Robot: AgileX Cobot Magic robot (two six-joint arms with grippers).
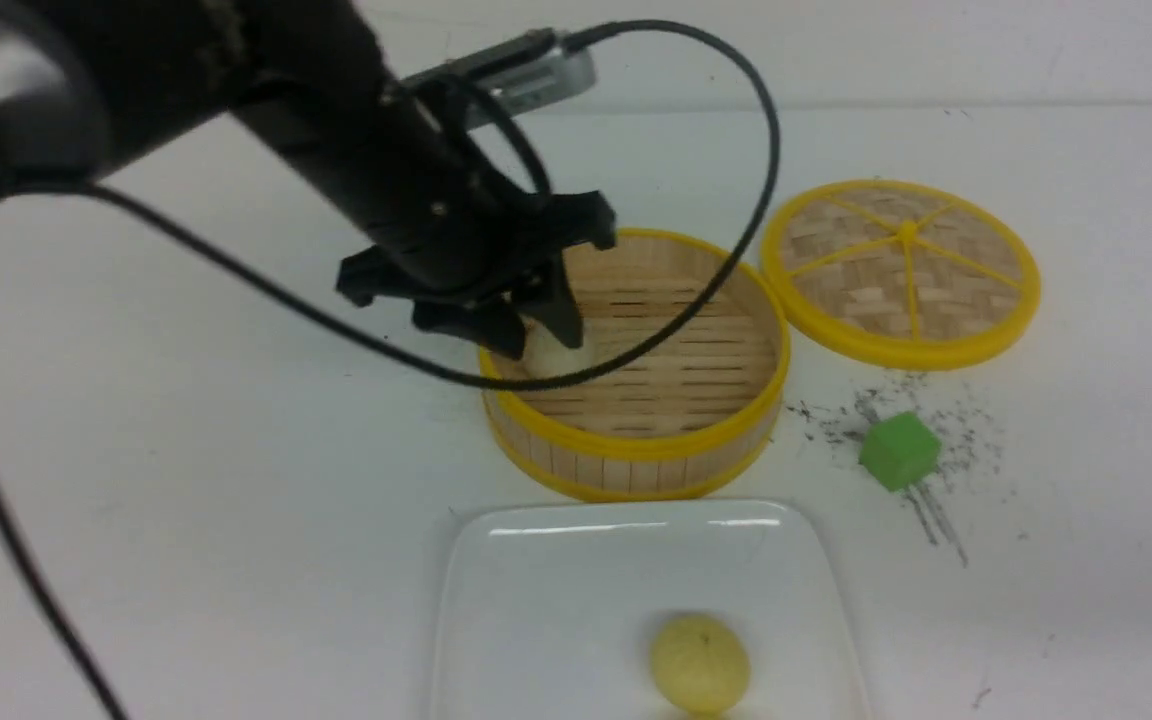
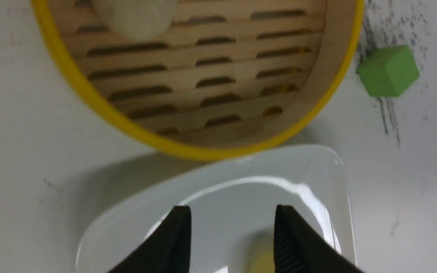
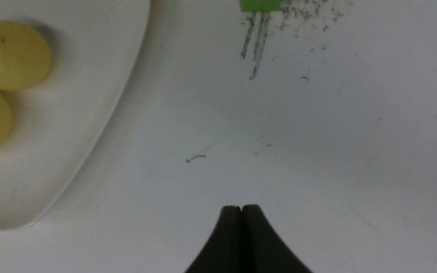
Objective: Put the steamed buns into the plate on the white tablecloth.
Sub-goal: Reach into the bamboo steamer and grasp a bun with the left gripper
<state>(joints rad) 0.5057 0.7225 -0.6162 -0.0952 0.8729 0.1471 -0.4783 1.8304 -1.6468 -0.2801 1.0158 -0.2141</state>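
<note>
The off-white bun [image 1: 548, 358] lies in the left part of the bamboo steamer [image 1: 636, 445]; it also shows in the left wrist view [image 2: 135, 17]. A pale yellow bun [image 1: 699, 663] lies in the white plate [image 1: 536, 600] on the white tablecloth [image 1: 186, 450]. My left gripper [image 1: 541, 345] hangs open and empty above the steamer's left side, over the off-white bun, its fingers [image 2: 178, 235] half spread. My right gripper [image 3: 241, 208] is shut and empty over bare tablecloth, right of the plate [image 3: 101, 94]. The yellow bun [image 3: 11, 55] shows there with a second yellow bun beside it.
The round woven lid [image 1: 901, 270] lies flat right of the steamer. A green cube [image 1: 898, 450] sits on dark scribble marks between the lid and the plate; it also shows in the left wrist view [image 2: 388, 71]. The left arm's cable loops over the steamer.
</note>
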